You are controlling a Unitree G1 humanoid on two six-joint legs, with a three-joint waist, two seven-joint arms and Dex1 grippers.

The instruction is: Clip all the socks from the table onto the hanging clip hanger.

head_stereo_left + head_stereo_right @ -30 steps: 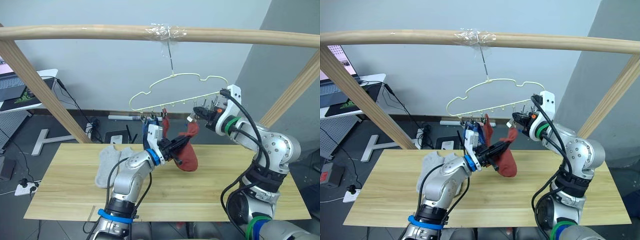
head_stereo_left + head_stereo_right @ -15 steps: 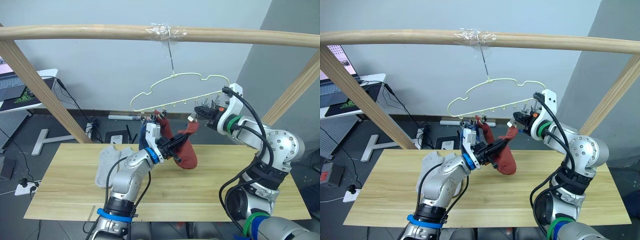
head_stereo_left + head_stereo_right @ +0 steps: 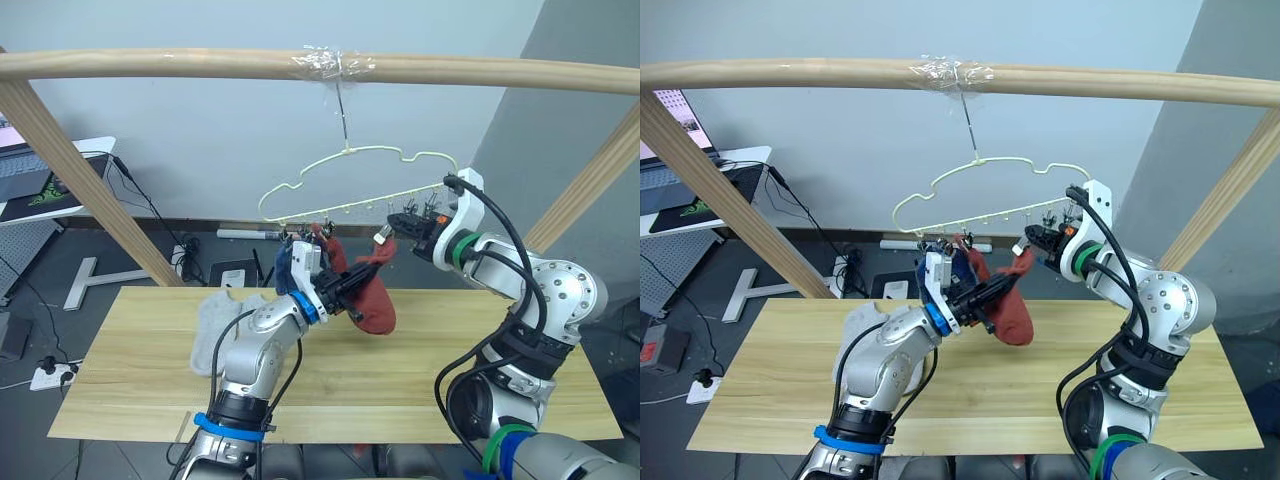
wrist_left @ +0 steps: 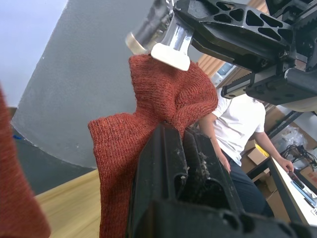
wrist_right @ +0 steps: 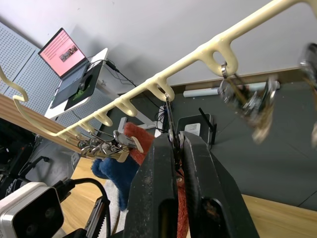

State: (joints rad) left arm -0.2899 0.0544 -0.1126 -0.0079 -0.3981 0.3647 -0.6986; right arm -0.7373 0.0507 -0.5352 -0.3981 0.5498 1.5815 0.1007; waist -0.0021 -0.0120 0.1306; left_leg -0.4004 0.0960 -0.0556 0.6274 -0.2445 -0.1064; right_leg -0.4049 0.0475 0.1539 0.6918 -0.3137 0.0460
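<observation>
at the centre of the frame, just under the clip hanger (image 3: 352,185), a rust red sock (image 3: 373,296) hung between my two pincers, its cuff up at a grey clip (image 4: 163,38) and its toe sagging toward the table (image 3: 130,385). my left gripper (image 3: 345,289) was clenched on the sock's middle, the knit bunched between its fingers (image 4: 168,163). my right gripper (image 3: 400,223) was pinched shut on the clip's thin wire (image 5: 169,121), right of centre below the hanger's lower bar. further left on that bar another rust red sock (image 5: 137,144) and a blue sock (image 5: 115,171) were already hanging. a light grey sock (image 3: 215,330) lay on the table at lower left. in the upper part of the frame the hanger's hook met the wooden bar (image 3: 150,64) under a wrap of tape.

to do this step well, i judged i should keep the cuff edge flat and pushed well into the clip before easing the right pinch off, and hold the left grip until the clip had clearly bitten. releasing early could drop the sock; pulling sideways could swing the hanger.
</observation>
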